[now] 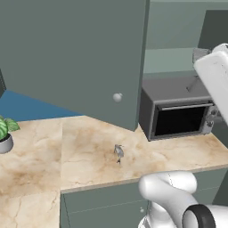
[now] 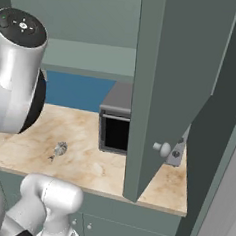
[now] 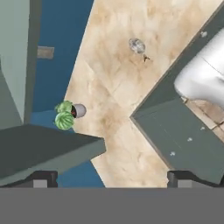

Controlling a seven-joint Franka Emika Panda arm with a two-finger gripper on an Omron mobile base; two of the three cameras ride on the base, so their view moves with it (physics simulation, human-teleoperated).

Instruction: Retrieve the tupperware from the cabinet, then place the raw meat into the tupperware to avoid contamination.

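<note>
The raw meat (image 1: 119,151) (image 2: 61,148) (image 3: 137,45) is a small grey-whitish lump lying alone on the marble counter (image 1: 40,151), left of the microwave. The cabinet (image 1: 67,58) (image 2: 168,84) hangs above with its door swung open, round knob facing out, and a shelf (image 1: 173,62) with a grey container on it showing inside. My gripper (image 3: 112,178) is high over the counter, looking down at a slant. Its two fingertips (image 3: 41,178) stand wide apart with nothing between them, so it is open. The meat lies far below it. The tupperware is partly hidden.
A dark grey microwave (image 1: 178,113) (image 2: 114,125) stands under the cabinet at the counter's right. A potted green plant (image 1: 4,131) (image 3: 65,114) sits at the far left. The open door's edge (image 3: 48,151) juts out just below my hand. Low cabinets (image 1: 102,202) front the counter.
</note>
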